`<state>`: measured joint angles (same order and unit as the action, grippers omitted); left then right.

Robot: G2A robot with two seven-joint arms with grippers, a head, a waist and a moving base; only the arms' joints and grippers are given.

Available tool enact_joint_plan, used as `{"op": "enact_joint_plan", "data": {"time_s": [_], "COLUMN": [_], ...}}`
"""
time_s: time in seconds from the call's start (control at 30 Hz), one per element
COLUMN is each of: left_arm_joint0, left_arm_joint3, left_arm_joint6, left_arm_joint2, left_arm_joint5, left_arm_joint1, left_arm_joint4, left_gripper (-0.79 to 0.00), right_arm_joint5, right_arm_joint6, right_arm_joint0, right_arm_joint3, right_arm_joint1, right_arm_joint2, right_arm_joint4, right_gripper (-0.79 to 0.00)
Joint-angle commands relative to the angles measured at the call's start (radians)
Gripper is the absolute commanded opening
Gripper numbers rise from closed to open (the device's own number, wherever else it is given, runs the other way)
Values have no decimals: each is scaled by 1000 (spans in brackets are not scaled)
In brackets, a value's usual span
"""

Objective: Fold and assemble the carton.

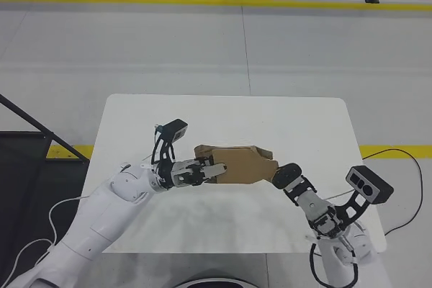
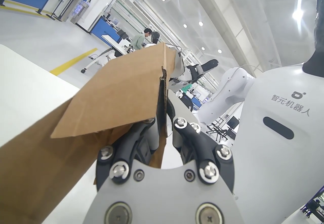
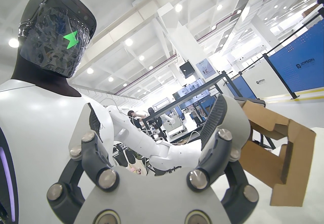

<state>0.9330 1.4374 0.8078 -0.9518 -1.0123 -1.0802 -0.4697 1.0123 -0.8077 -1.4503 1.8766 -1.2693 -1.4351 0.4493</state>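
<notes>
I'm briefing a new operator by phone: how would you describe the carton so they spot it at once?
Find the white table; near its middle is the carton. It is brown cardboard with folded flaps, one end clamped in the left end effector, the other beside the open right end effector. Its brown stands out against the white tabletop.

Overhead downward; wrists upward; common carton (image 1: pixel 241 165)

The carton (image 1: pixel 239 164) spans the middle of the worktop (image 1: pixel 302 122), its ends blocked by the left end effector (image 1: pixel 217 171) and the right end effector (image 1: pixel 285 175), while open surface stretches beyond it to the far edge and in front of it between the two arms.
</notes>
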Motion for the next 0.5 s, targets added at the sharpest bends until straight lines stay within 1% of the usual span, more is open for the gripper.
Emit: {"op": "enact_joint_plan", "data": {"time_s": [0.0, 0.27, 0.47], "left_arm_joint0": [1, 2, 1], "left_arm_joint3": [2, 11, 19], "left_arm_joint6": [0, 0, 0], "left_arm_joint2": [-1, 0, 4], "left_arm_joint5": [0, 0, 0], "left_arm_joint1": [0, 1, 5], "left_arm_joint4": [-1, 2, 6], "left_gripper": [-785, -785, -785], "right_arm_joint5": [0, 0, 0], "right_arm_joint6": [0, 0, 0], "right_arm_joint0": [5, 20, 28], "right_arm_joint3": [-15, -68, -79], "right_arm_joint1": [-4, -10, -11], "right_arm_joint2": [3, 7, 3], "right_arm_joint4": [0, 8, 18], "right_gripper": [0, 0, 0]}}
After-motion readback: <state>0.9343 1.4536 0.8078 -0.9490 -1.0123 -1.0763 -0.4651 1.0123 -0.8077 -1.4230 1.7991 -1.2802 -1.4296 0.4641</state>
